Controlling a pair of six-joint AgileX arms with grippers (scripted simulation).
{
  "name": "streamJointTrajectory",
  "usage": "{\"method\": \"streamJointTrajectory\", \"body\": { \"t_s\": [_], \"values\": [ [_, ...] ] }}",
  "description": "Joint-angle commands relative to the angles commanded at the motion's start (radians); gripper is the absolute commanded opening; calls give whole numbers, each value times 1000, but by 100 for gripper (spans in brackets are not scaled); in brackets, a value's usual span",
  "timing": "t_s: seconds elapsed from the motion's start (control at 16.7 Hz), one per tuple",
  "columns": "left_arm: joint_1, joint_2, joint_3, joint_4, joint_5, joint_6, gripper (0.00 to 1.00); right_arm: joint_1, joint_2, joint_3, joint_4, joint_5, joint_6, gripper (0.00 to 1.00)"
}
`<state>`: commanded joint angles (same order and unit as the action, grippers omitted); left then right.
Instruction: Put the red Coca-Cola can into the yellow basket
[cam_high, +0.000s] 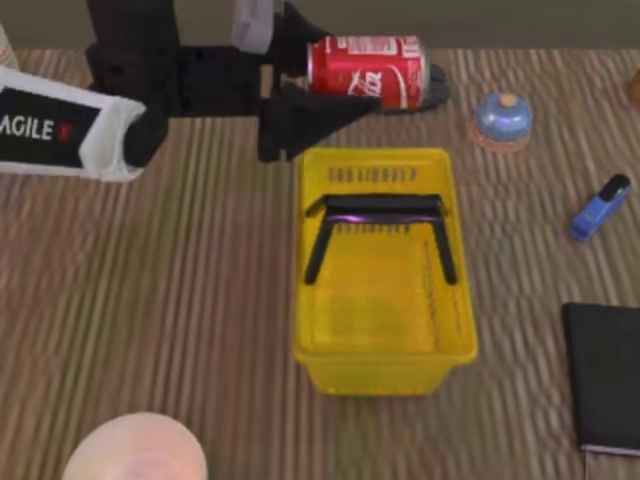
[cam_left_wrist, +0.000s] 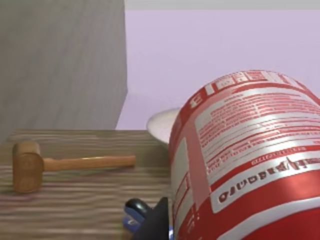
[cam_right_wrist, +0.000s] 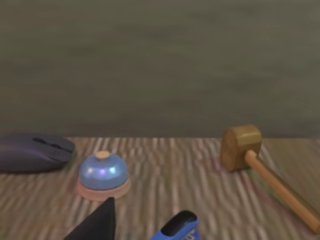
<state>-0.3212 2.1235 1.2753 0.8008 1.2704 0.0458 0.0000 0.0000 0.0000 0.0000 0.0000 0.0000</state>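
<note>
My left gripper (cam_high: 318, 76) is shut on the red Coca-Cola can (cam_high: 366, 71), which lies on its side between the two black fingers (cam_high: 300, 116). The can hangs at the table's far side, just beyond the far rim of the yellow basket (cam_high: 310, 250) and slightly to its left. The basket stands mid-table with its black handles (cam_high: 380, 208) folded across the opening. In the left wrist view the can (cam_left_wrist: 250, 165) fills the picture beside one dark finger (cam_left_wrist: 155, 225). My right arm is out of the top view.
A dark mouse (cam_high: 436, 92) lies behind the can. A blue bell (cam_high: 502, 118), a blue stapler (cam_high: 600, 207) and a black notebook (cam_high: 605, 380) lie to the right. A wooden mallet (cam_right_wrist: 260, 160) lies farther right. A pale round object (cam_high: 135, 450) sits front left.
</note>
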Motion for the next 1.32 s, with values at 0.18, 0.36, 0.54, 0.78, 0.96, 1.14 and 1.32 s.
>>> {"method": "streamJointTrajectory", "body": {
  "t_s": [0.18,0.36,0.54,0.78,0.96,1.14,1.32],
  "values": [
    [9,91,-22,117,0,-4,0,0,0,0,0,0,0,100],
    [17,181,-48,241,-1,-7,0,0,0,0,0,0,0,100],
    [20,218,-60,286,-1,-7,0,0,0,0,0,0,0,100],
    [20,218,-60,286,-1,-7,8,0,0,0,0,0,0,100],
    [20,218,-60,286,-1,-7,30,0,0,0,0,0,0,100],
    [20,218,-60,286,-1,-7,53,0,0,0,0,0,0,100],
    [20,218,-60,286,-1,-7,75,0,0,0,0,0,0,100]
  ]
}}
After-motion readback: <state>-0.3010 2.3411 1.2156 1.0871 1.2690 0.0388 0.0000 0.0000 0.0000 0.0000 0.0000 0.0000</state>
